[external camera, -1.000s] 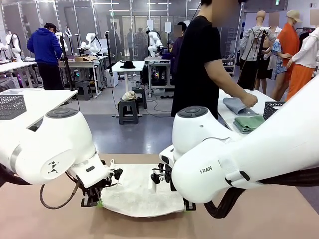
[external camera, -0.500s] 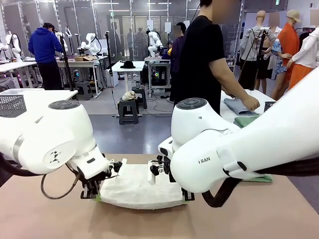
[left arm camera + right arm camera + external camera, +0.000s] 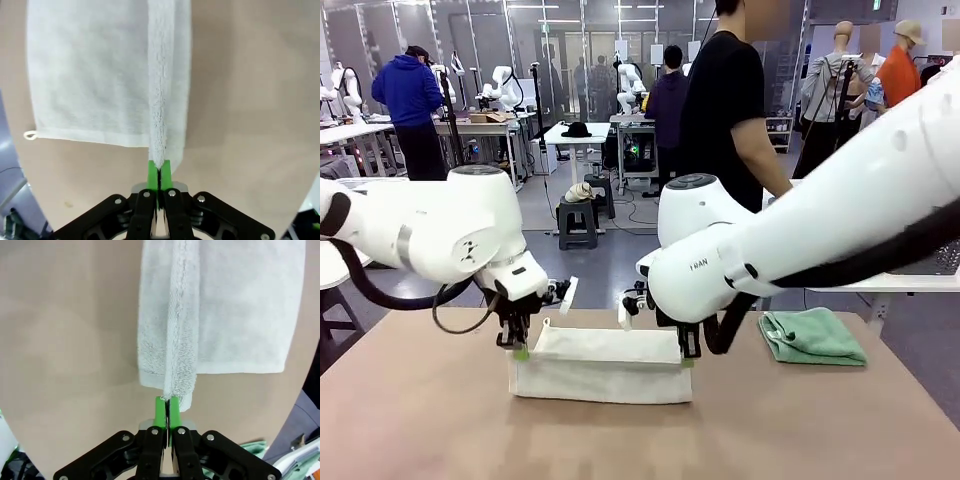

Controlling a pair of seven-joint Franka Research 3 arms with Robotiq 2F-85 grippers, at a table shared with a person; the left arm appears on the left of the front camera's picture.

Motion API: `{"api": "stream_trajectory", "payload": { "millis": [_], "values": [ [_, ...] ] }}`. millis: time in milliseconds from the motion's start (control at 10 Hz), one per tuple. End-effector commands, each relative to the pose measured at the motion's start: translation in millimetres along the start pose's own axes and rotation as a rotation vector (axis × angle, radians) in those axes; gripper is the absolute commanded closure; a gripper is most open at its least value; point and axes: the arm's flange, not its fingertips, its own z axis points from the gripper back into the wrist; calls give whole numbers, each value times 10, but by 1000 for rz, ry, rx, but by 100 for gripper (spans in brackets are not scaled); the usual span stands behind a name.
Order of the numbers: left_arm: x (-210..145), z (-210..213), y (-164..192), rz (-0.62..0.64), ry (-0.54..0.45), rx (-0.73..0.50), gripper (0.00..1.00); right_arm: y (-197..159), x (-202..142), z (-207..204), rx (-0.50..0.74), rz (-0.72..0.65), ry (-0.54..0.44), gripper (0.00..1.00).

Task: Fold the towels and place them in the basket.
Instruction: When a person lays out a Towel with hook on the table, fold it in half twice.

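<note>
Leaning in low from both sides, wrists pointed down at the counter point(image 3: 410, 430). Clamped tight with left fingers point(image 3: 159, 172) and right fingers point(image 3: 167, 410) on opposite top ends of the white towel point(image 3: 605, 368). Stretched doubled between them, bottom touching the counter mid-front. Lying apart at right: green towel point(image 3: 812, 335).

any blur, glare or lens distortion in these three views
Front view: even overhead light, no glare on the table, a faint shadow under the white towel, foreground sharp. Left wrist view: the wide-angle lens bends the table edge into a curve; the towel pile and the fingers are in focus. Right wrist view: the same curved edges, and the towel texture is crisp.
</note>
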Motion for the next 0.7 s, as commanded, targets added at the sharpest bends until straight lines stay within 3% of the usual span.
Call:
{"api": "stream_trajectory", "payload": {
  "millis": [0, 600],
  "values": [
    [16, -16, 457, -3, 23, -37, 98, -406, 62, -50, 22, 7, 31, 97],
    [71, -288, 1367, -40, 21, -89, 98, -1054, -18, -165, -1, -53, 57, 97]
  ]
}}
